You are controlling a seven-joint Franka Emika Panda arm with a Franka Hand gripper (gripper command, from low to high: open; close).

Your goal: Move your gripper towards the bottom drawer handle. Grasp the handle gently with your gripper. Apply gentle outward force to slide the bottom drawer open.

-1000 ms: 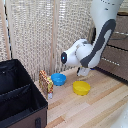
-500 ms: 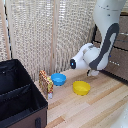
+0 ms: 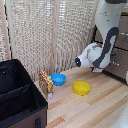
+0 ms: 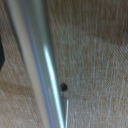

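In the exterior view my white arm (image 3: 102, 47) reaches down to the dark brown dresser at the exterior view's right. The gripper (image 3: 113, 53) is close against the drawer fronts and mostly hidden behind the bulky wrist, so its fingers cannot be made out. The bottom drawer (image 3: 120, 71) shows only as a strip at the frame edge, with a faint silver bit of handle (image 3: 116, 63). A blurred silver bar (image 4: 37, 65) crosses the wrist view very close, in front of a brown surface (image 4: 92, 55). No fingertips show there, and I cannot tell which drawer the bar belongs to.
A black fabric box (image 3: 20, 97) stands at the exterior view's lower left. A patterned snack packet (image 3: 46, 83), a blue bowl (image 3: 58, 79) and a yellow bowl (image 3: 81, 88) sit on the light wooden surface (image 3: 100, 107). A reed screen (image 3: 50, 35) forms the backdrop.
The arm has swung steadily towards the exterior view's right, closing in on the dresser. The bowls, packet and black box have not moved.
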